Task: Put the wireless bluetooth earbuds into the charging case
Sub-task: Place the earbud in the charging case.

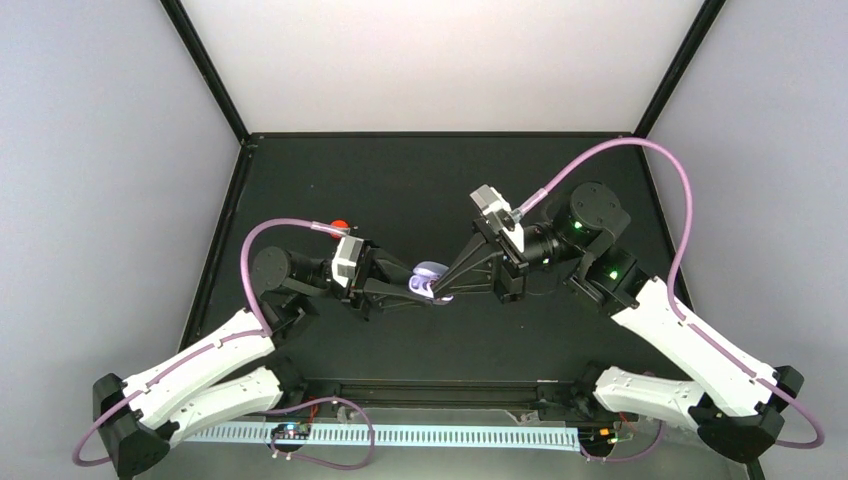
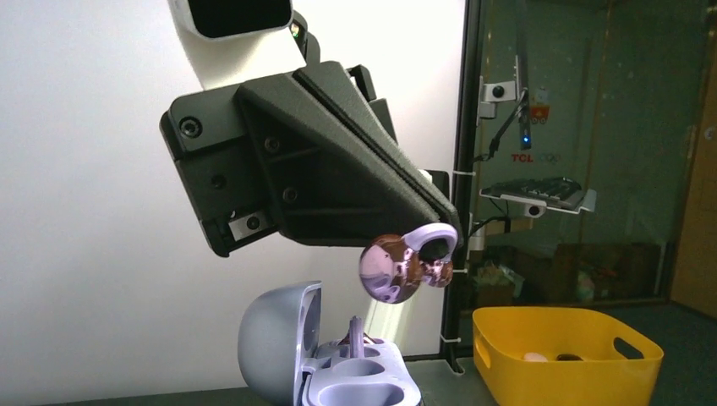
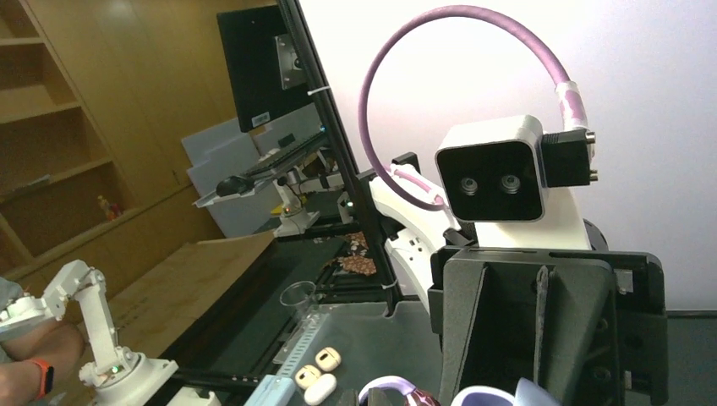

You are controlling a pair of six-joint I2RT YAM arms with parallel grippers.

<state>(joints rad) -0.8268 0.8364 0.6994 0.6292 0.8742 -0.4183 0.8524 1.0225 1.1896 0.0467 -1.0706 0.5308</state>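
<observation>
The lavender charging case (image 1: pixel 429 270) hangs above the table's middle, open, with my left gripper (image 1: pixel 424 283) shut on it. In the left wrist view its lid (image 2: pixel 266 342) stands up at the left of the base (image 2: pixel 359 387). The hook of one purple earbud (image 2: pixel 357 331) sticks up from a far socket, and the near sockets show hollow. My right gripper (image 2: pixel 441 244) is shut on another purple earbud (image 2: pixel 396 269) by its hook, holding it just above and to the right of the case. In the right wrist view that earbud's hook (image 3: pixel 391 382) and the case rim (image 3: pixel 495 396) sit at the bottom edge.
A small red-orange thing (image 1: pixel 340 224) lies on the black table behind my left arm. Off the table stand a yellow bin (image 2: pixel 566 348), a clear cup (image 3: pixel 298 296) and some cream earbud cases (image 3: pixel 321 372). Black frame posts border the table.
</observation>
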